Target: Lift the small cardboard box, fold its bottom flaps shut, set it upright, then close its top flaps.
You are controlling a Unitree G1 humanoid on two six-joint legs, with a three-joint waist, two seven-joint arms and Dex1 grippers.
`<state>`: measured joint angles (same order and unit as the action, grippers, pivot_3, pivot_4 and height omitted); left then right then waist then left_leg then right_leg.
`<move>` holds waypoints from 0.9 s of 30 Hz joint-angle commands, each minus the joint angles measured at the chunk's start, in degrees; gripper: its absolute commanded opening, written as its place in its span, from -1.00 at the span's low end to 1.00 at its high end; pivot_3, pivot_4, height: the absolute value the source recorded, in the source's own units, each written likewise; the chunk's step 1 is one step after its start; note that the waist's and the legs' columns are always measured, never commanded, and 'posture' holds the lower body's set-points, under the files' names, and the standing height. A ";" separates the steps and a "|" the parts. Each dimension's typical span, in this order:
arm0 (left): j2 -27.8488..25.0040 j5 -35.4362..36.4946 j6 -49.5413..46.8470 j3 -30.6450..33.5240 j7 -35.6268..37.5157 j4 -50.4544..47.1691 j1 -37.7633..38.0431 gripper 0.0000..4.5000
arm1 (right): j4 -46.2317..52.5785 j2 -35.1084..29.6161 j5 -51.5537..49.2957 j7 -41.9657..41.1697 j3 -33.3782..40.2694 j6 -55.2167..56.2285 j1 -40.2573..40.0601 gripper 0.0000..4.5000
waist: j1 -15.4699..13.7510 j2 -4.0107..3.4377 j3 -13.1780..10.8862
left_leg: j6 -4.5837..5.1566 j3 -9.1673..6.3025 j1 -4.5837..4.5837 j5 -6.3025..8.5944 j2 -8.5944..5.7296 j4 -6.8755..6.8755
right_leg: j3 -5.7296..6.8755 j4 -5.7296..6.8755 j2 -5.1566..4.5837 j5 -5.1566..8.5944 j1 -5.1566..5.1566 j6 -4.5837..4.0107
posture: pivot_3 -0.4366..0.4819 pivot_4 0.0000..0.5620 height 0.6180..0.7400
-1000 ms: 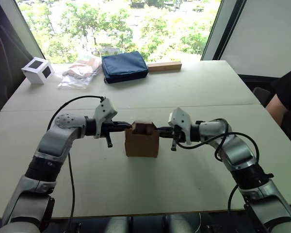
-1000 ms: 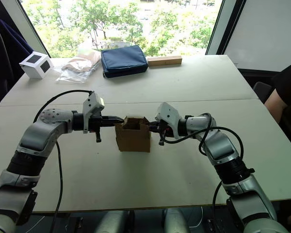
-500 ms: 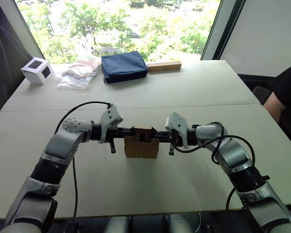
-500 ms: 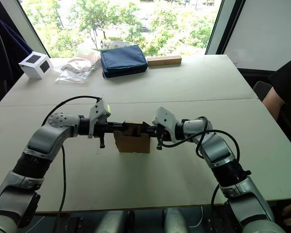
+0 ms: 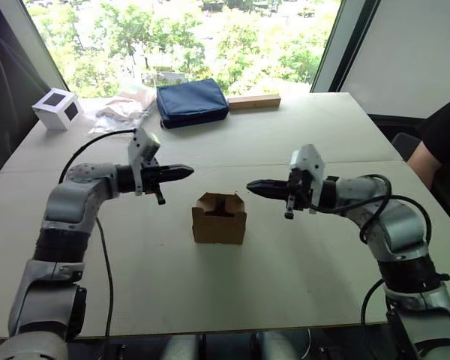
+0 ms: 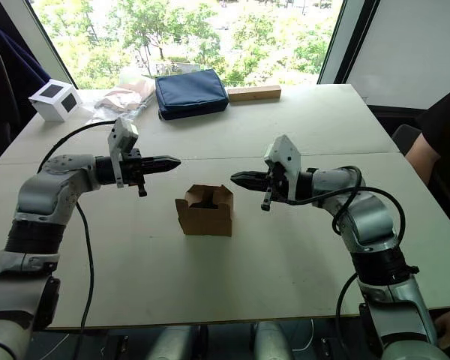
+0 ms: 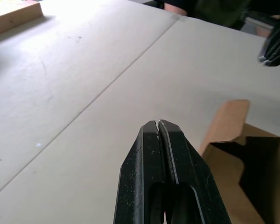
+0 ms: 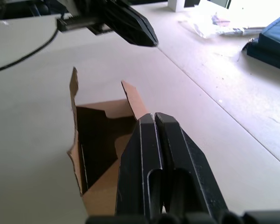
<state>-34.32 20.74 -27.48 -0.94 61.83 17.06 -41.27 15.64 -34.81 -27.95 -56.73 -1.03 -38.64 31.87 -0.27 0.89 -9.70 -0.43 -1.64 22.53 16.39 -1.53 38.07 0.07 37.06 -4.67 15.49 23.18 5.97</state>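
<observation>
The small cardboard box stands upright on the table between my two arms, its open end facing up. Its top flaps stick up, and the dark inside shows in both wrist views. The bottom flaps are hidden underneath. My left gripper is shut and hovers to the box's left, higher than it and a short gap away. Also shut, my right gripper hangs to the box's right, apart from it. Neither holds anything. The right wrist view shows the left gripper beyond the box.
Along the far edge of the table lie a white cube with black squares, a clear plastic bag, a blue pouch and a long wooden block. A person in black sits at the right edge.
Both grippers have drawn back from the box's sides, outward and upward. The box stays standing on the table.
</observation>
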 commanded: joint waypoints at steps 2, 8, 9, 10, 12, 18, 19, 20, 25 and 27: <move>3.74 -6.81 9.47 -4.29 -0.01 14.68 -3.96 -0.99 | 11.38 -1.52 -4.80 0.92 -0.68 -4.67 -1.31 -1.00 | -0.32 0.01 0.00 | 0.00 0.00 0.01 0.00 0.00 0.00 | 0.02 0.00 0.01 0.00 0.00 0.00 | -0.05 -0.47 0.95; 8.46 -10.24 14.65 -6.78 3.83 27.64 -7.93 -0.99 | 18.75 -0.20 -0.50 6.51 -10.58 -5.73 -4.59 -1.00 | -0.27 0.06 -0.03 | 0.03 0.00 0.12 0.02 -0.03 0.03 | 0.04 -0.01 0.01 0.00 0.08 0.01 | -0.05 -0.47 0.95; 8.73 -10.31 14.70 -7.09 5.12 27.95 -8.01 -0.99 | 18.98 -0.33 0.44 7.07 -11.82 -5.61 -4.82 -1.00 | -0.22 0.06 -0.03 | 0.03 0.00 0.13 0.01 -0.03 0.03 | 0.05 0.00 0.01 0.00 0.09 0.01 | -0.05 -0.47 0.95; 8.88 -10.21 14.47 -7.31 6.46 27.73 -7.93 -0.99 | 19.01 -0.61 1.36 7.47 -12.94 -5.34 -4.91 -1.00 | -0.12 0.06 -0.02 | 0.03 0.00 0.13 0.01 -0.03 0.03 | 0.05 0.00 0.01 0.00 0.09 0.01 | -0.05 -0.47 0.95; 9.10 -10.07 13.94 -7.28 8.12 27.17 -7.72 -0.99 | 18.25 -0.98 3.50 8.21 -14.58 -4.16 -4.85 -1.00 | 0.03 0.06 -0.02 | 0.04 0.00 0.13 0.01 -0.03 0.03 | 0.04 0.00 0.01 0.00 0.09 0.01 | -0.05 -0.47 0.95; 8.97 -11.44 14.62 -7.56 8.85 25.25 -6.33 -0.99 | 12.98 -0.59 9.36 9.06 -16.95 0.97 -4.19 -1.00 | 0.08 0.06 -0.02 | 0.04 -0.01 0.12 0.01 -0.02 0.03 | 0.05 0.01 0.03 0.00 0.10 0.01 | -0.05 -0.47 0.95; 8.92 -11.28 14.24 -7.50 9.16 24.46 -5.93 -0.99 | 12.33 -0.40 9.88 9.05 -17.15 1.46 -3.93 -1.00 | 0.07 0.06 -0.02 | 0.04 -0.01 0.12 0.01 -0.02 0.03 | 0.05 0.01 0.03 0.00 0.10 0.01 | -0.05 -0.47 0.95; 8.83 -11.03 13.65 -7.34 9.48 23.49 -5.51 -0.99 | 11.73 -0.29 10.46 8.85 -17.48 1.98 -3.68 -1.00 | 0.07 0.06 -0.02 | 0.04 0.00 0.12 0.02 -0.02 0.03 | 0.05 0.01 0.03 0.00 0.10 0.01 | -0.05 -0.47 0.95; 8.42 -10.75 12.22 -6.63 9.58 20.15 -3.89 -0.99 | 7.85 0.50 12.99 7.98 -19.08 4.67 -2.60 -1.00 | 0.08 0.06 -0.02 | 0.04 -0.01 0.12 0.01 -0.02 0.03 | 0.05 0.01 0.03 0.00 0.10 0.01 | -0.05 -0.47 0.95; 8.20 -10.77 11.92 -6.56 9.41 19.15 -3.20 -0.99 | 6.25 0.83 13.73 7.57 -19.47 5.79 -2.39 -1.00 | 0.07 0.06 -0.02 | 0.04 -0.01 0.12 0.01 -0.02 0.03 | 0.05 0.01 0.03 0.00 0.10 0.01 | -0.05 -0.47 0.95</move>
<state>-25.42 9.61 -15.37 -8.27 71.04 38.52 -44.59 21.94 -34.60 -14.95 -48.82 -20.65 -34.50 28.39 -0.20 0.95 -9.72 -0.39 -1.64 22.64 16.40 -1.55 38.10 0.11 37.07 -4.65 15.49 23.28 5.98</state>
